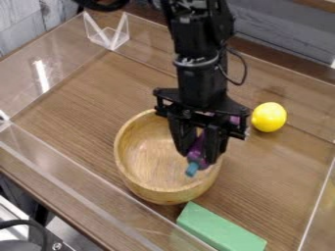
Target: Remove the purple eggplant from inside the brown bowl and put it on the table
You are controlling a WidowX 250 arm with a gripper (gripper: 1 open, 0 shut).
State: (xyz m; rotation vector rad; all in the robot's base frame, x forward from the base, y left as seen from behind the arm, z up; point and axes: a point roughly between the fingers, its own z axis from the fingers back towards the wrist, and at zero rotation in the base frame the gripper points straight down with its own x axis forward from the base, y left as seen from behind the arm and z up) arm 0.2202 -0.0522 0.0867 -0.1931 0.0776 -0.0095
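"Eggplant point(201, 153) where?"

"Inside the bowl point(136, 160), at its right side in view, between the fingertips point(214, 150)."

"And the pincer point(199, 147)?"

"Nearly closed, clenched on the eggplant."

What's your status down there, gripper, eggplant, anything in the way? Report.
Gripper closed on purple eggplant, stem tip down, over brown bowl. Eggplant not on table yet. Green block right beside bowl, lemon farther off.

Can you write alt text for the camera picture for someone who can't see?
A black robot end effector holds a purple eggplant over a brown bowl on a wooden table, near a yellow lemon and a green block.
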